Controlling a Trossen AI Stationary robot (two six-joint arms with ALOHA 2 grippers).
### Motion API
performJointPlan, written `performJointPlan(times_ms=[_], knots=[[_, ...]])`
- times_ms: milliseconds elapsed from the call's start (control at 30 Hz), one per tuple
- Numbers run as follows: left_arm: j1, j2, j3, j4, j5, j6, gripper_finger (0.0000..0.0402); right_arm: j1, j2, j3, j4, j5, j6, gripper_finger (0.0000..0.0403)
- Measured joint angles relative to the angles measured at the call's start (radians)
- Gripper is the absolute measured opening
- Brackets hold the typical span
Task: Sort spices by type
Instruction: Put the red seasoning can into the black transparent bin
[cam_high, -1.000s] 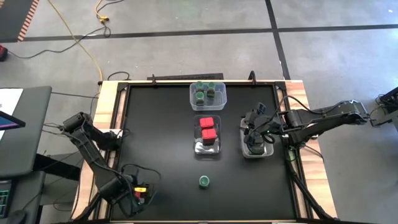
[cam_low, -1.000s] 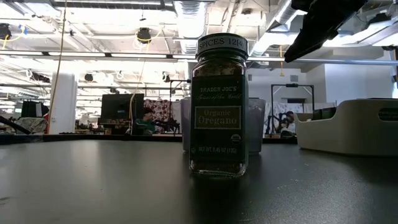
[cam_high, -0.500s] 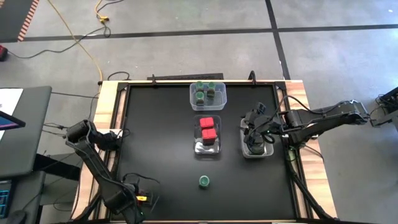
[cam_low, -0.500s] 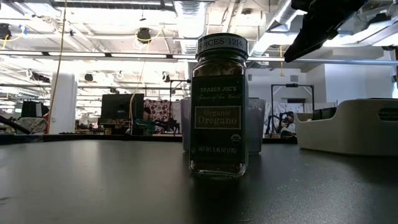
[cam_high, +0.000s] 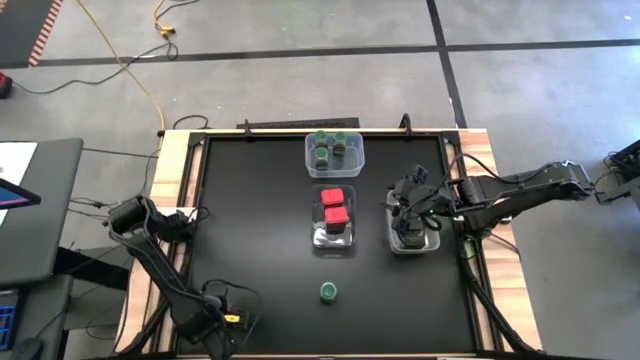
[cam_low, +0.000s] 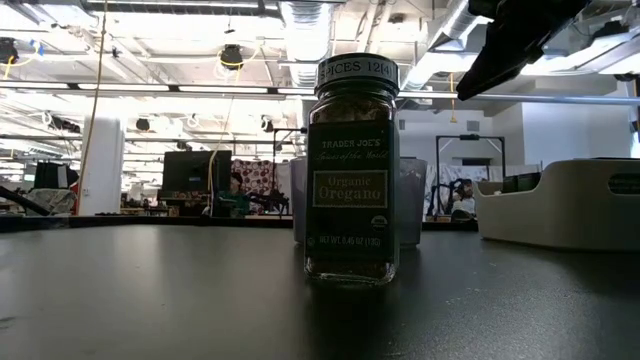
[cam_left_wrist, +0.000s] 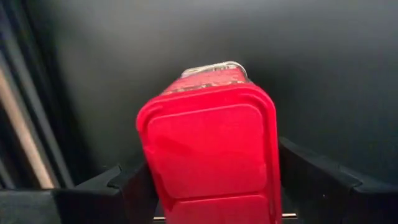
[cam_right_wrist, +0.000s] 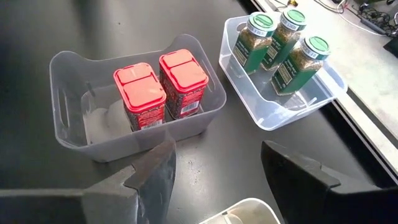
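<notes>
A red-topped spice tin (cam_left_wrist: 208, 155) stands upright on the black table near its near-left corner. My left gripper (cam_high: 215, 325) points down over the tin, still part open. One green-lidded oregano jar (cam_high: 328, 291) stands alone on its base near the front middle, close in the low view (cam_low: 352, 170). The middle tub (cam_high: 334, 238) holds two red tins (cam_right_wrist: 161, 87). Three green-lidded jars (cam_right_wrist: 280, 43) stand in the far tub (cam_high: 334, 152). My right gripper (cam_right_wrist: 214, 180) hovers open over the right tub (cam_high: 412, 240), with nothing between its fingers. My left gripper has the red tin between its two fingers, one beside each of two opposite sides (cam_left_wrist: 144, 180) just below the red top. The fingers come from above, pointing down. The tin stands upright; its base is hidden behind its own body.
The three tubs sit in the table's far and middle part. The black table (cam_high: 260, 200) has raised wooden edges; a metal rail (cam_left_wrist: 25, 124) runs close beside the left gripper. Open tabletop lies between the lone jar and the left arm.
My left gripper has sunk toward the table and shifted a little toward the near edge, coming down over the red tin, which now shows far less beneath it in the high view. The right arm and the jar have kept still.
</notes>
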Motion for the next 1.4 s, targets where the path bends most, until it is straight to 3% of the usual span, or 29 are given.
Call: performJointPlan(times_ms=[167,367,533,767,900,1033,1233,1400], knots=[[0.012,0.0,-0.011,0.031,0.0,0.001,0.0266,0.0,0.0,0.0,0.0,0.0,0.0,0.0265],[0.042,-0.001,-0.011,0.005,0.0,0.045,0.0203,0.0,0.0,0.0,0.0,0.0,-0.001,0.0265],[0.102,-0.014,-0.011,-0.047,-0.005,0.148,0.0203,0.0,0.0,0.0,0.0,0.0,-0.007,0.0265],[0.27,-0.134,-0.011,-0.138,-0.184,0.362,0.0203,0.0,0.0,0.0,0.005,0.0,-0.01,0.0265],[0.418,-0.23,0.005,-0.145,-0.313,0.575,0.0203,0.0,0.0,0.0,0.015,0.0,-0.01,0.0265],[0.593,-0.271,0.087,-0.089,-0.403,0.887,0.0203,0.0,0.0,0.0,0.015,0.0,-0.01,0.0265],[0.822,-0.201,0.297,0.105,-0.364,1.403,0.0203,0.0,0.0,0.0,0.013,-0.02,-0.011,0.0265],[0.907,-0.032,0.547,0.106,-0.303,1.732,0.0203,0.004,0.0,0.0,0.013,-0.036,-0.012,0.0265]])
